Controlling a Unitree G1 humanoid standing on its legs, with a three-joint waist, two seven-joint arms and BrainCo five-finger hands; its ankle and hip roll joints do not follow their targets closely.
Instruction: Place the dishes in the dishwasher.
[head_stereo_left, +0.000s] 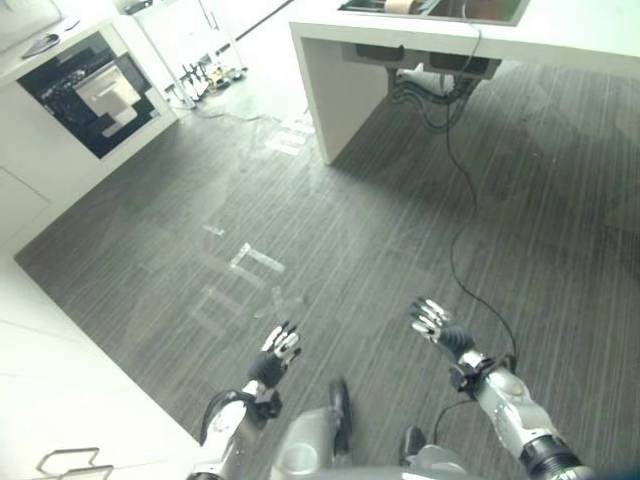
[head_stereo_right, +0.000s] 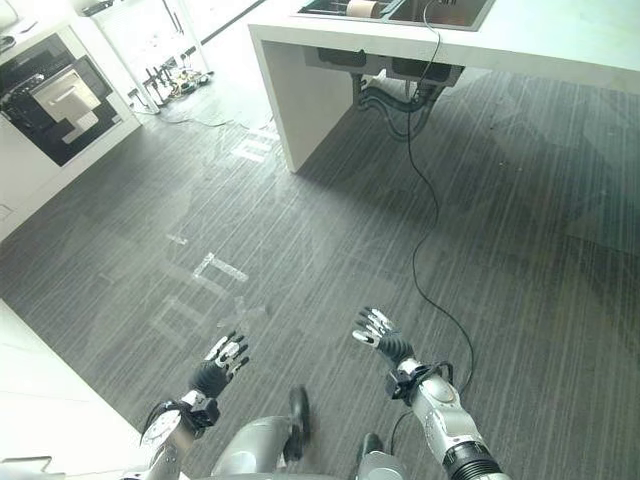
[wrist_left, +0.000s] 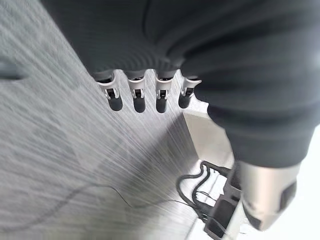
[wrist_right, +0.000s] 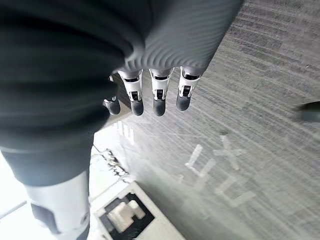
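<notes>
The left robot hand (head_stereo_left: 276, 356) and the right robot hand (head_stereo_left: 437, 325) hang released and empty above the dark floor (head_stereo_left: 330, 230), probably because no dish is near. The worktop (head_stereo_left: 560, 35) with a sink (head_stereo_left: 430, 8) stands well apart, ahead. The open appliance (head_stereo_left: 95, 90), maybe the dishwasher, is far left. Between them is wide free room.

Left hand (head_stereo_left: 275, 357) and right hand (head_stereo_left: 437, 326) — silver fingers, dark rounded tips, small dark slots in the silver finger segments. Back of each hand and wrist under a dark ribbed cover. Forearms silver-grey, smooth, rounded — right one ends in a dark ringed band near the elbow.
</notes>
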